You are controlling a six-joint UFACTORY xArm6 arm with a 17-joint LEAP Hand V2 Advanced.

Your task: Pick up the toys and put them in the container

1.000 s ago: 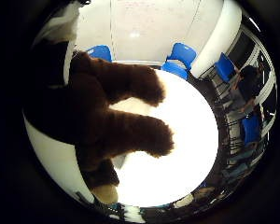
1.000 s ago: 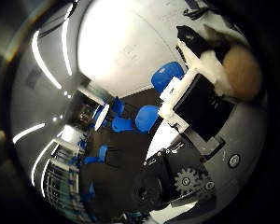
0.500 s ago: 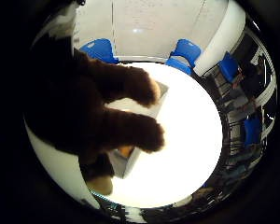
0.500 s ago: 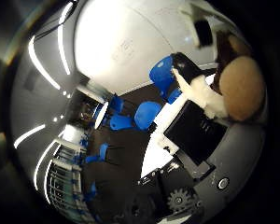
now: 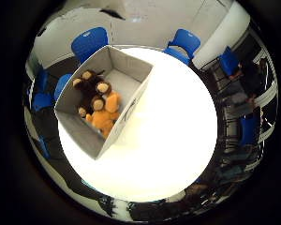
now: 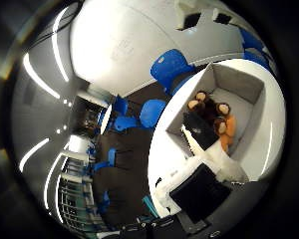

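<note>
Nearest, one robot hand [image 6: 204,186]: white and black parts above the box; how far open it is, cannot tell; nothing seen in its grasp. One grey box [image 5: 131,91], open-topped, on a round white surface [image 5: 178,140] near its edge. Contents: several plush monkeys, some brown, some orange, touching. Beyond: several blue chairs [image 5: 89,42].
</note>
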